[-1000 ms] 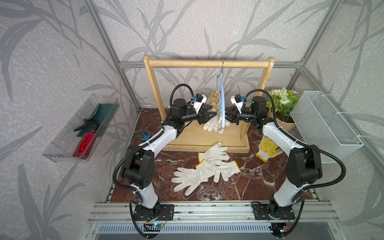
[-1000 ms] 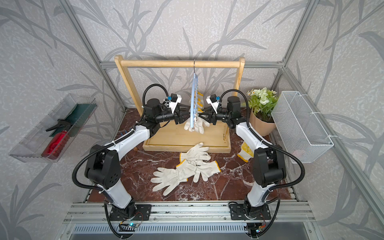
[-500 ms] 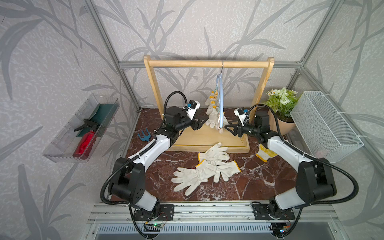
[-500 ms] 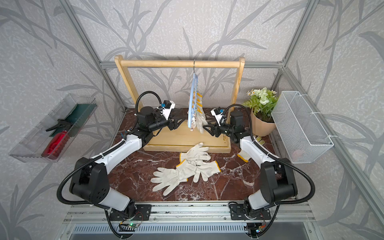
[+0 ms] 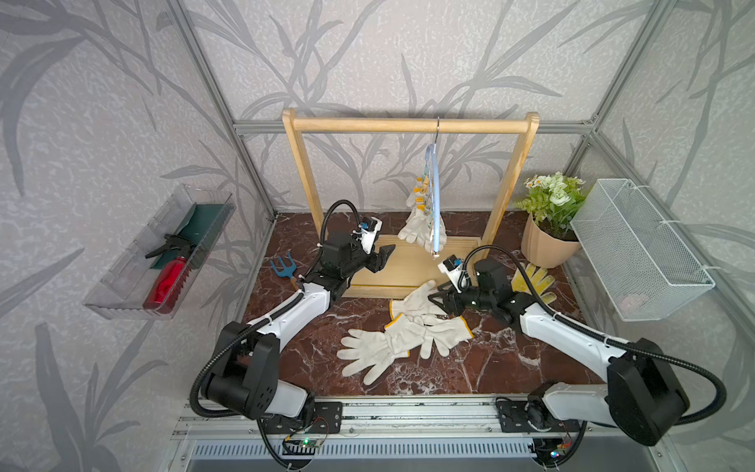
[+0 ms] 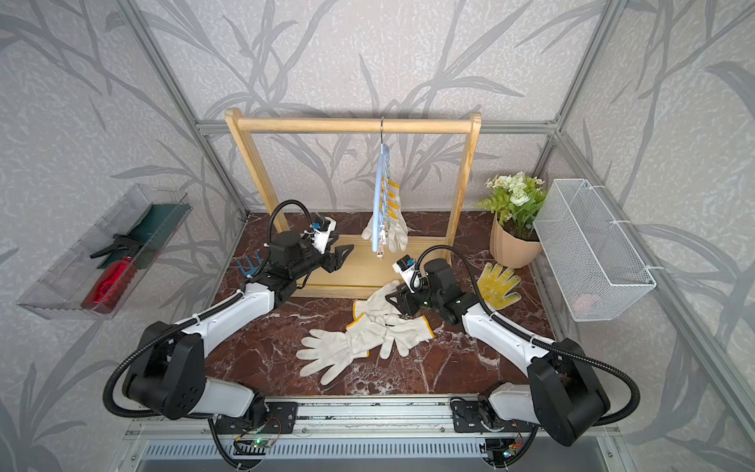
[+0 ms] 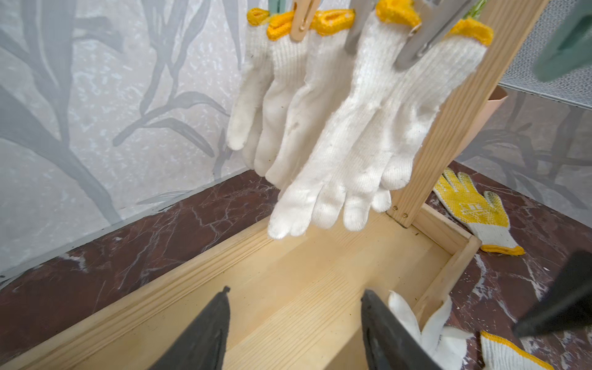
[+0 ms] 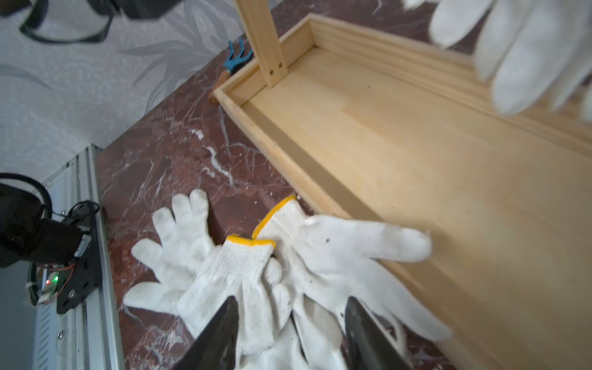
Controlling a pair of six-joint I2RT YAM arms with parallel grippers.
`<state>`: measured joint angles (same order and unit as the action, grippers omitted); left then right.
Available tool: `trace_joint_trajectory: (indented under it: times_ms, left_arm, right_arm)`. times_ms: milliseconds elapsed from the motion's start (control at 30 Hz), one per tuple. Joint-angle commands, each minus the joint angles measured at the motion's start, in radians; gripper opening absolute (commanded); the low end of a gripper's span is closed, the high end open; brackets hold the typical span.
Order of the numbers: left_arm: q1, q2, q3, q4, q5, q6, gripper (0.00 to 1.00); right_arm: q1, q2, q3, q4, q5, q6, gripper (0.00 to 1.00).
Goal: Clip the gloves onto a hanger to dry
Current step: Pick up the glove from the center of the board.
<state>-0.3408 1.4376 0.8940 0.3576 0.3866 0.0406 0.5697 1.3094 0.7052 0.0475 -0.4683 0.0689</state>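
Right wrist view looks down on four loose gloves [image 8: 320, 250] lying overlapped on the marble table [image 8: 179, 134]. They sit just beside the front rim of the wooden rack [image 8: 416, 153], and one of them laps onto that rim. The right gripper [image 8: 291, 304] hangs low over the heap with its jaws spread and nothing pinched between them. Whether its fingertips brush the fabric is hard to judge from this angle.

In both top views the hanger [image 5: 437, 196] hangs by its metal hook from the rack's top bar, right of the bar's middle and seen nearly edge-on. Several clipped gloves [image 5: 416, 224] dangle from it, fingers down, above the rack's base.

From the left wrist view, their yellow-trimmed cuffs are pinched in the clips [image 7: 301, 22]. The left gripper [image 7: 294, 291] sits over the base board, jaws released and empty, pointing toward those gloves but well apart from them.

A yellow patterned glove [image 5: 535, 278] lies flat on the table beyond the rack's right post, close to the right arm.
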Motion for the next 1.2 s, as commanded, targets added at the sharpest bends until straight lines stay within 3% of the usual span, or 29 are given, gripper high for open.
trace_joint_trajectory:
  times_ms: [0, 233, 500, 767, 1167]
  left_arm:
    - [0.006, -0.036, -0.01, -0.019, -0.086, -0.037, 0.64]
    - [0.008, -0.064, -0.077, -0.026, -0.097, -0.064, 0.64]
    - [0.008, -0.081, -0.134, -0.036, -0.109, -0.074, 0.64]
    - [0.008, -0.119, -0.2, -0.032, -0.13, -0.079, 0.64]
    - [0.008, -0.121, -0.247, -0.02, -0.082, -0.098, 0.64]
  right_arm:
    - [0.08, 0.017, -0.029, 0.044, 0.056, 0.048, 0.53]
    - [0.219, 0.132, -0.012, 0.035, 0.106, 0.055, 0.52]
    - [0.236, 0.292, 0.154, -0.03, 0.231, -0.019, 0.52]
    - [0.237, 0.472, 0.331, -0.182, 0.181, -0.09, 0.47]
    - [0.236, 0.5, 0.343, -0.273, 0.11, -0.092, 0.44]
